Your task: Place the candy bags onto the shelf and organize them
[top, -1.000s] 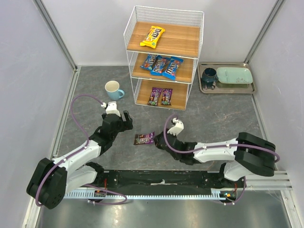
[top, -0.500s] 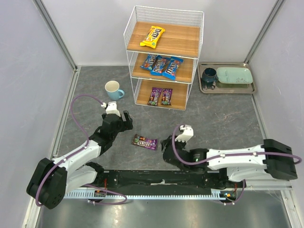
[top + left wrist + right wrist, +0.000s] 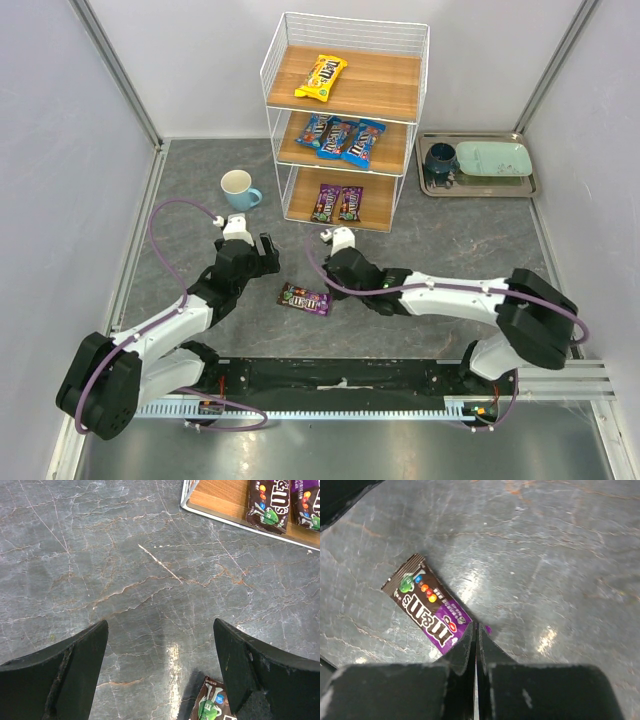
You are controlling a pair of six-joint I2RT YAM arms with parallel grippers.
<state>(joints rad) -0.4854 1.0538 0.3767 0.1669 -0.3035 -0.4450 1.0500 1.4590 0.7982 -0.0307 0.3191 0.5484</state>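
Purple candy bag [image 3: 427,605] lies at the closed right jaws' tips, plain only from that wrist; left jaws stand apart.

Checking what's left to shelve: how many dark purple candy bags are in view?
3. Two dark purple glossy candy bags lie side by side on the white wire shelf, bottom board; one lies on the grey table.

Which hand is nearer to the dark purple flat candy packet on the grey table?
Right. The right hand, shut, has its tips at the purple end of the dark purple flat candy packet. The left hand, open, is apart, beyond its other end.
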